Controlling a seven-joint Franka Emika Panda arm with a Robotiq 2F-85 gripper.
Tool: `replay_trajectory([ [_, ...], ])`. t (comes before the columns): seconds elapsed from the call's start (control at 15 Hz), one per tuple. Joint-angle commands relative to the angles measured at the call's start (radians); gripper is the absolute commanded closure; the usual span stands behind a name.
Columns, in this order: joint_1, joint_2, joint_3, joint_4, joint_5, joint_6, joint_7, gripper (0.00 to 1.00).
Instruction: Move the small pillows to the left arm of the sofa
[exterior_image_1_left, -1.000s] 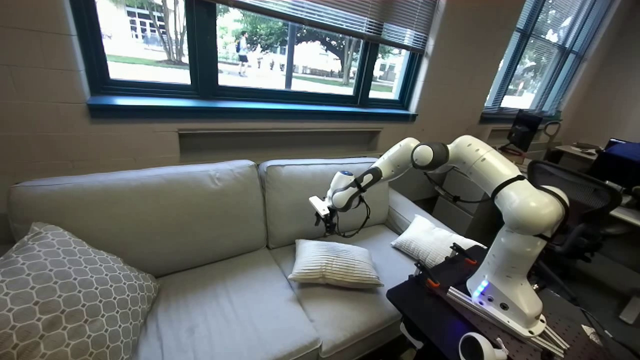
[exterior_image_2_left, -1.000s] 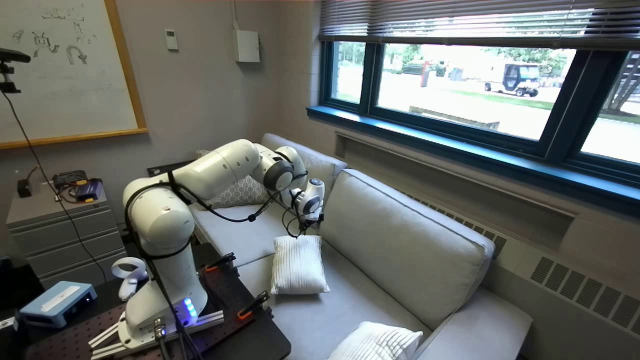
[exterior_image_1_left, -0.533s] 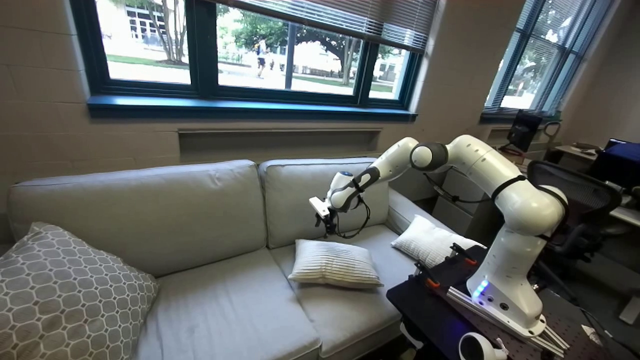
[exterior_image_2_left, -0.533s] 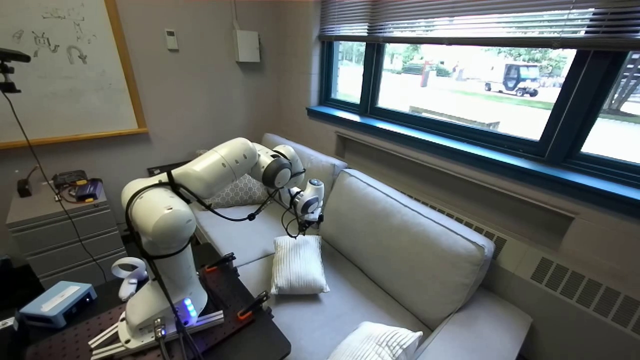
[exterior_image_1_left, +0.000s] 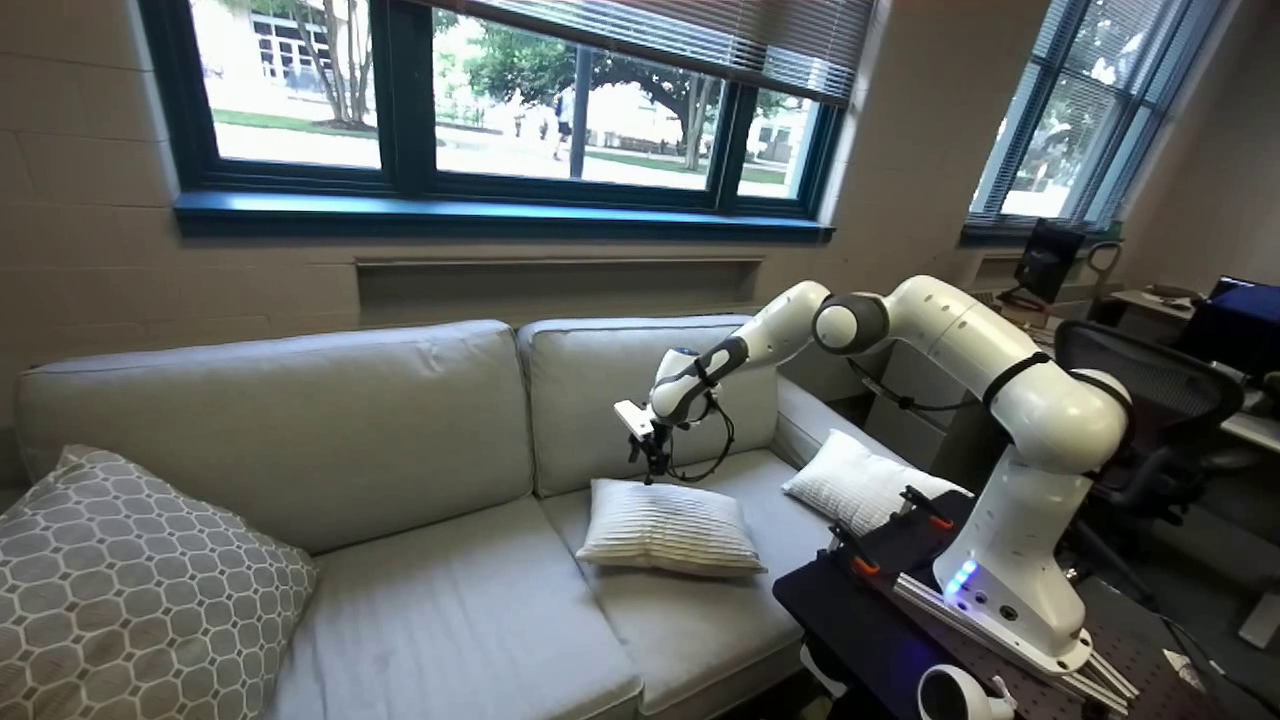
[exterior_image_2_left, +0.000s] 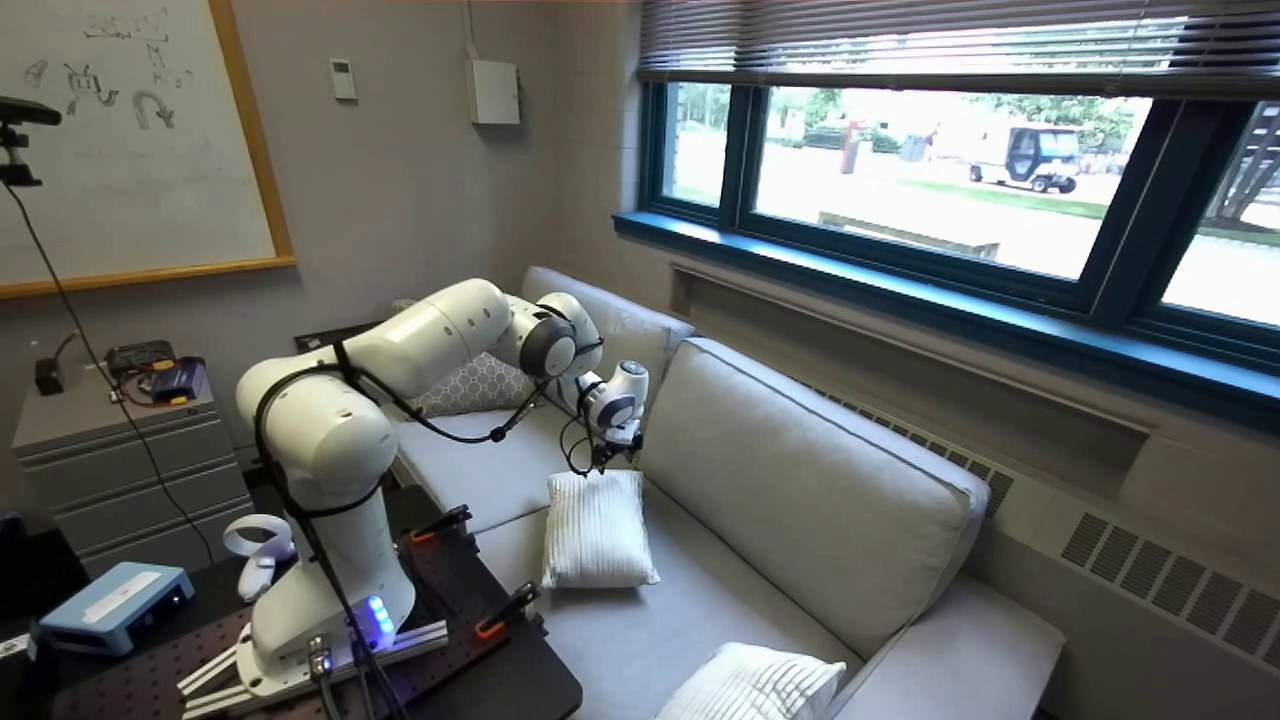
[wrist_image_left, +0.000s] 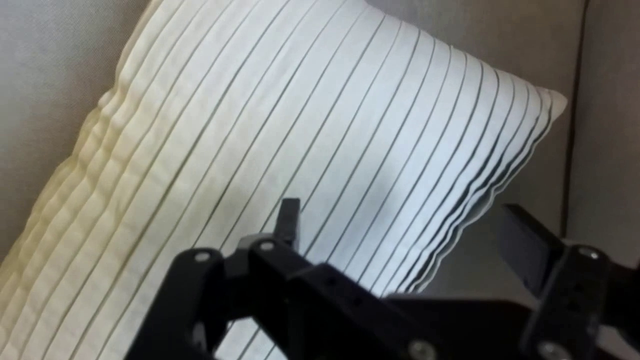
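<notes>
A small white ribbed pillow lies on the seat of the grey sofa. It also shows in an exterior view and fills much of the wrist view. A second small white pillow leans by a sofa arm; it is partly cut off in an exterior view. My gripper is just above the back edge of the first pillow. In the wrist view the gripper is open, one finger over the pillow, the other past its edge. Contact cannot be told.
A large patterned pillow rests at the far end of the sofa. The sofa backrest stands close behind the gripper. The black robot table with clamps stands before the sofa.
My gripper has come down slightly toward the first pillow and shifted a little toward the patterned pillow's end. The pillows have not moved. A person outside the window has walked right.
</notes>
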Motion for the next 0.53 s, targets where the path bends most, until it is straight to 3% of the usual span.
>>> replay_trajectory([
  [0.0,0.066,0.087,-0.033,0.174,0.064,-0.092,0.04,0.0],
  [0.07,0.077,0.125,-0.035,0.235,0.039,-0.112,0.102,0.0],
  [0.47,0.208,0.304,-0.203,0.509,0.036,-0.269,0.528,0.0],
])
